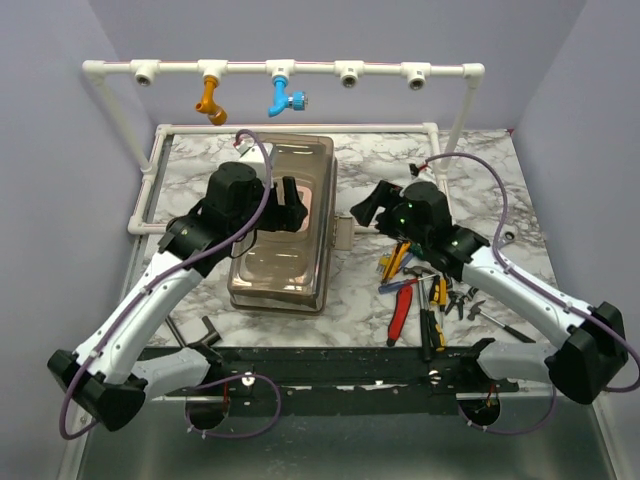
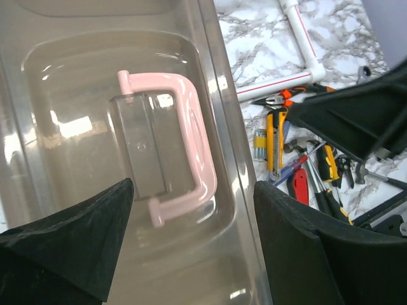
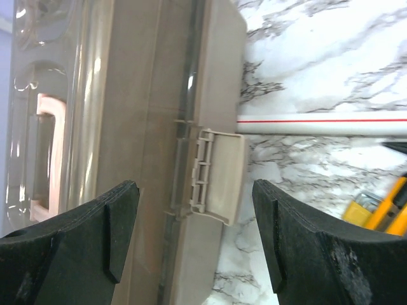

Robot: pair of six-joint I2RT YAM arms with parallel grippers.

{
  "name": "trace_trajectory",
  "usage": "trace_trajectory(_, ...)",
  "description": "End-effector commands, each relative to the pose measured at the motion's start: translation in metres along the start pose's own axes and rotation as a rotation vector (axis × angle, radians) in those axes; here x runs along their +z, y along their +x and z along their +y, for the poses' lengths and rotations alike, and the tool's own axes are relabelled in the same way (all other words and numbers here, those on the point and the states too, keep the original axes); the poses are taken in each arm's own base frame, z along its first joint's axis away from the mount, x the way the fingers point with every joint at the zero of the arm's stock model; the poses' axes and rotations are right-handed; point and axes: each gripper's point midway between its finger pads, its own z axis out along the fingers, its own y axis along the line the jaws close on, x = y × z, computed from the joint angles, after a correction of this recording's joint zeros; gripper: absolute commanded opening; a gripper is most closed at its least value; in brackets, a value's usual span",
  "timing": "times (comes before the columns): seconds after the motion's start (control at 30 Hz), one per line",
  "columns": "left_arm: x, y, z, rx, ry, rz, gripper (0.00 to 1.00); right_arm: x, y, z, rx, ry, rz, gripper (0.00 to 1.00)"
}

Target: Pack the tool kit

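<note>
While both arms reached out over the marble table point(image 1: 490, 180), the toolbox point(image 1: 283, 262) sat left of the middle of it, long side running away from the arm bases, with its smoky brown lid point(image 1: 262, 272) lying down on the beige base. The left gripper point(image 1: 287, 200) hung above the far half of that lid, and in its wrist view the left gripper point(image 2: 191, 187) had its two black fingers spread wide apart, nothing between them but the lid below. The pink handle point(image 2: 198, 143) lay flat in its recess there; the fingers were not touching the plastic. The right gripper point(image 1: 366, 207) came in from the other side, just beside the box's right wall, and it too stood wide apart and empty in its own view point(image 3: 194, 185). Between its fingers I could see the beige latch point(image 3: 218, 175), its flap standing out from the side of the box over the marble. The hand tools point(image 1: 420, 295) lay in a loose heap on the table to the right of the box, under the right arm, red, yellow and black handles crossing one another. Along the back stood the white pipe frame point(image 1: 440, 71), an orange fitting point(image 1: 209, 98) and a blue fitting point(image 1: 283, 96) hanging from its top rail.
</note>
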Motion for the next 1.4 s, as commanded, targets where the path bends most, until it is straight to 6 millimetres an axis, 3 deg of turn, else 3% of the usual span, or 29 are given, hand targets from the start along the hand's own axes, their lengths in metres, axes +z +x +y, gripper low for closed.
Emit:
trace_trajectory(0.0,0.023,0.0,-0.002,-0.012,-0.04,0.051,0.73,-0.021,-0.014,-0.025,0.028,0.101,-0.109,0.8)
trace_trajectory(0.23,0.051,0.009,-0.016,-0.016,-0.031,0.149,0.66,-0.034,-0.01,-0.039,0.034,0.123,-0.132,0.8)
trace_trajectory(0.43,0.071,0.034,-0.018,-0.028,-0.05,0.265,0.66,-0.036,-0.008,-0.04,0.03,0.123,-0.126,0.8)
trace_trajectory(0.63,0.073,0.06,-0.01,-0.042,-0.098,0.381,0.66,-0.033,-0.002,-0.039,0.03,0.111,-0.103,0.8)
trace_trajectory(0.7,0.07,0.065,-0.017,-0.05,-0.045,0.398,0.65,-0.03,0.001,-0.038,0.03,0.101,-0.09,0.79)
trace_trajectory(0.83,0.062,0.059,-0.049,-0.146,0.204,0.378,0.6,-0.024,0.007,-0.033,0.034,0.076,-0.064,0.8)
trace_trajectory(1.03,0.035,0.032,-0.073,-0.251,0.454,0.272,0.46,-0.015,0.014,-0.018,0.033,0.011,-0.01,0.79)
trace_trajectory(1.17,0.013,0.014,-0.087,-0.303,0.614,0.224,0.41,-0.009,0.018,-0.009,0.042,-0.026,0.019,0.8)
trace_trajectory(1.37,-0.001,0.0,-0.087,-0.301,0.653,0.174,0.37,-0.01,0.011,0.01,0.058,-0.099,0.014,0.79)
